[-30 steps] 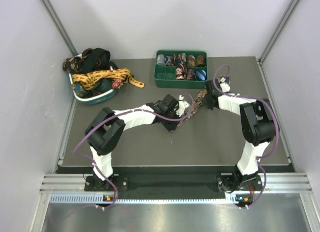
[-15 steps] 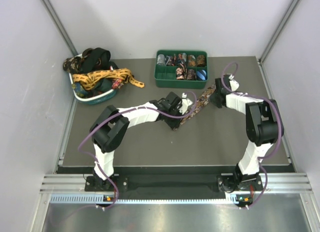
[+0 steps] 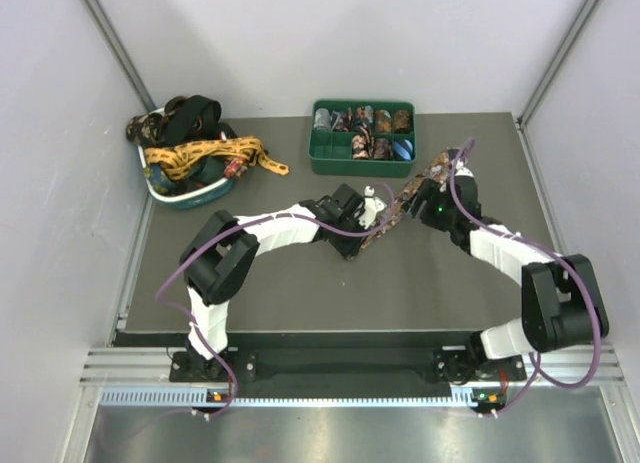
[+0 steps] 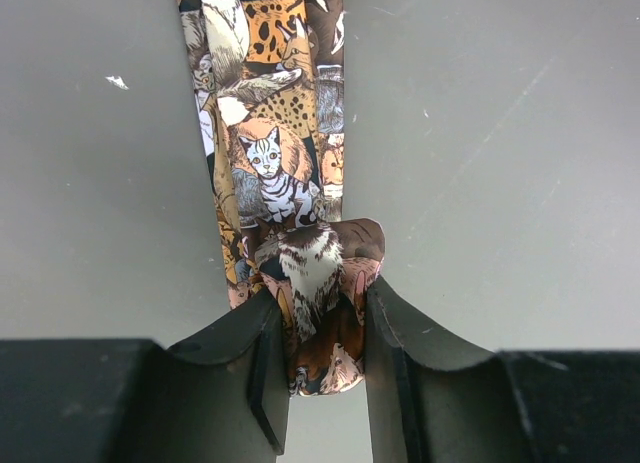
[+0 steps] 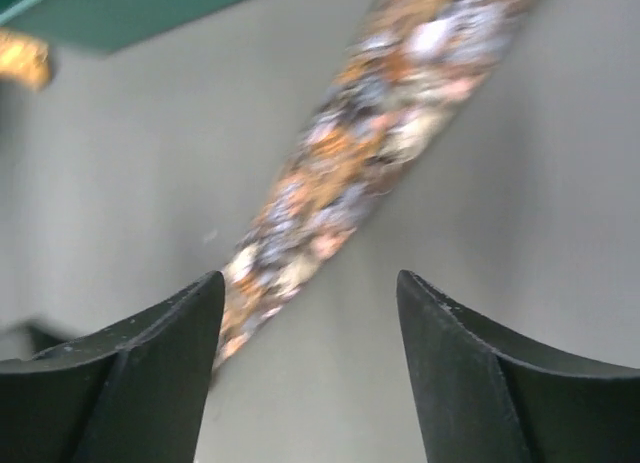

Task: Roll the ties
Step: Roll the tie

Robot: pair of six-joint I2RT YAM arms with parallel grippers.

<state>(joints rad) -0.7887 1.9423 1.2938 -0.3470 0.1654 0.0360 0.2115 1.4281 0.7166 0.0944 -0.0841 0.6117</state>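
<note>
Left pincer (image 4: 319, 318) clenches the folded end of the cat-print tie (image 4: 278, 168); right pincer (image 5: 310, 283), released above the strip, should tension it for tight rolling.

right pincer (image 5: 310, 283) opened, tie (image 5: 400, 113) let go, arm swung nearer

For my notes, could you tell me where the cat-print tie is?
Top view: the cat-print tie lies diagonally mid-table, in front of the green tray, near end pinched by the left gripper, open right gripper above it.
</note>
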